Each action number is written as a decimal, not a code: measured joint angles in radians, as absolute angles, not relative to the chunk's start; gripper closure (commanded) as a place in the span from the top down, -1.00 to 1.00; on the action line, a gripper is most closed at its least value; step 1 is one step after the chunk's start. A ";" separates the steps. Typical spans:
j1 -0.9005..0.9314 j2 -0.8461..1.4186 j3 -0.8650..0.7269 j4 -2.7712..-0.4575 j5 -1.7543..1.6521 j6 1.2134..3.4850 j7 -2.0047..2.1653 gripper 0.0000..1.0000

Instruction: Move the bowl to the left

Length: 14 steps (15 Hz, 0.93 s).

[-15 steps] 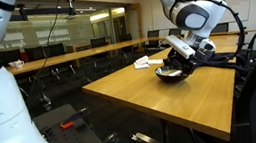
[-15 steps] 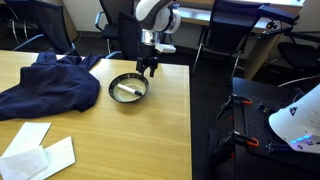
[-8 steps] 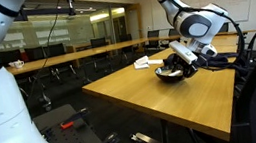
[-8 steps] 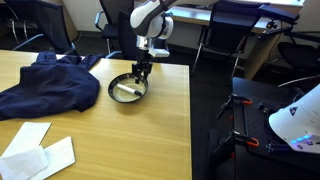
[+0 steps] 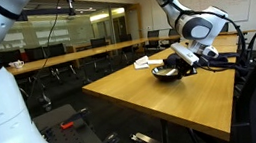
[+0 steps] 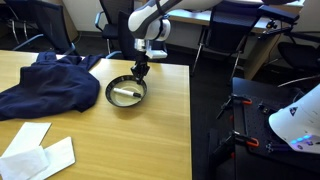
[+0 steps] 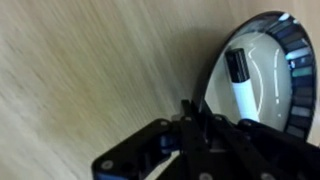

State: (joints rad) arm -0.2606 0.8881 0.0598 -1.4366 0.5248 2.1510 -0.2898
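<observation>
The bowl (image 6: 111, 97) stands on the wooden desk (image 6: 150, 140), near the corner of the desk and close to its edge in an exterior view. It is a round, dark bowl with a light inside. In the bowl lies a white marker (image 6: 125, 92) with a dark cap, which we see more clearly in the wrist view (image 7: 240, 85).

The end effector (image 6: 141, 74) comes down from above onto the rim of the bowl, on the side nearest the robot arm. In the wrist view its two fingers stand very close together at the rim (image 7: 196, 112), so it appears clamped on the edge of the bowl (image 7: 268, 95). The bottom of the bowl seems to rest on the desk (image 7: 90, 70).

A dark blue cloth (image 6: 50, 80) lies crumpled on the desk near the bowl. White paper napkins (image 6: 35, 150) lie well apart from the bowl, at the near corner of the picture.

In an exterior view the bowl (image 5: 166, 75) and the end effector (image 5: 180, 64) show at the far part of the desk (image 5: 163, 102), with white paper (image 5: 145, 61) just behind them.
</observation>
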 measured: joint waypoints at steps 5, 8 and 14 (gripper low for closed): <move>-0.260 0.891 0.065 -1.425 0.515 2.143 -0.287 -0.95; -0.266 0.894 0.078 -1.419 0.511 2.085 -0.309 -0.95; -0.276 0.905 0.097 -1.410 0.454 1.937 -0.450 -0.95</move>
State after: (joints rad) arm -0.2764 0.9047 0.0973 -1.4102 0.4536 1.9365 -0.4497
